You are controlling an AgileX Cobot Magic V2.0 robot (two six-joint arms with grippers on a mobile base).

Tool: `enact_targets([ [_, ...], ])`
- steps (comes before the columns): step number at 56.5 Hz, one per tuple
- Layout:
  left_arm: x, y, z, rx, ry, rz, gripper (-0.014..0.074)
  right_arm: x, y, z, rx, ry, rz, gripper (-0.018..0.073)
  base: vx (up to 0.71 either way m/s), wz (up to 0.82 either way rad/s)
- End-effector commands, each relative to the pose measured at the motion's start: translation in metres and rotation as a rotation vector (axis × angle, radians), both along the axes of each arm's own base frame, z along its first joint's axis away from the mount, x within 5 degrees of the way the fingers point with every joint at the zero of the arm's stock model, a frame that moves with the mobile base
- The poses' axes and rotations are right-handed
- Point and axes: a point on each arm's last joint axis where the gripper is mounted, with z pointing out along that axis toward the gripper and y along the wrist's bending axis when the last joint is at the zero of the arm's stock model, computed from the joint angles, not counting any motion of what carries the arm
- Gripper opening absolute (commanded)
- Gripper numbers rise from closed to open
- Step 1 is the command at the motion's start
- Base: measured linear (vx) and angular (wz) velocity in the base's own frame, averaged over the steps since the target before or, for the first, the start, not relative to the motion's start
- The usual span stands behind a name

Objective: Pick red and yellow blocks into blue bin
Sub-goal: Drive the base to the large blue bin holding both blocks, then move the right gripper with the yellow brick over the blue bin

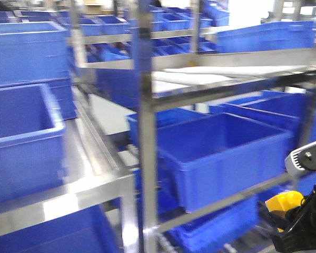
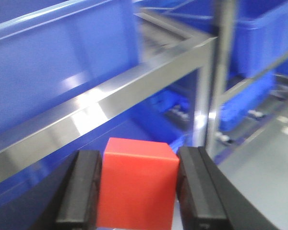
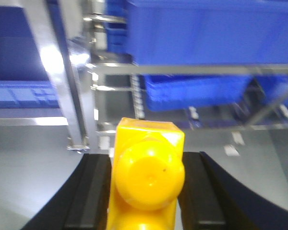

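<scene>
In the front view, at the left edge, we are seeing a large blue tub sitting on a steel shelf. An upright steel post is crossing the middle of the frame. Just right of it another large blue tub with a thick rim is sitting on a lower shelf. More blue tubs are filling the racks behind, and we cannot tell which one is meant for the blocks. At the lower right the yellow brick is showing, held up in the air at the end of the black right arm.

In the left wrist view, the left gripper is clamping the red cube at the bottom centre, with both black fingers pressing flat against its sides. The cube is hanging below the steel shelf edge that is running across the frame.

In the right wrist view, the right gripper is gripping the yellow brick at the bottom centre, a round stud facing the camera, with grey floor behind it.
</scene>
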Motion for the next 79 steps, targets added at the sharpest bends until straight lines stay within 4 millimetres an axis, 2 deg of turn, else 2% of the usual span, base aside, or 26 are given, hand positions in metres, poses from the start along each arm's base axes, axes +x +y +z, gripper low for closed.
enact_targets([
  [1, 0.0042, -0.0008, 0.0135, -0.023, -0.092, -0.001, 0.0272, 0.0005, 0.0001, 0.0184, 0.02, -0.113, 0.005, 0.0226, 0.06, 0.6],
  [51, 0.0042, -0.0008, 0.0135, -0.023, -0.092, -0.001, 0.0271, 0.0005, 0.0001, 0.0184, 0.02, -0.113, 0.005, 0.0226, 0.05, 0.45],
  [79, 0.0042, -0.0008, 0.0135, -0.023, -0.092, -0.001, 0.0271, 0.0005, 0.0001, 0.0184, 0.02, -0.113, 0.005, 0.0226, 0.06, 0.15],
])
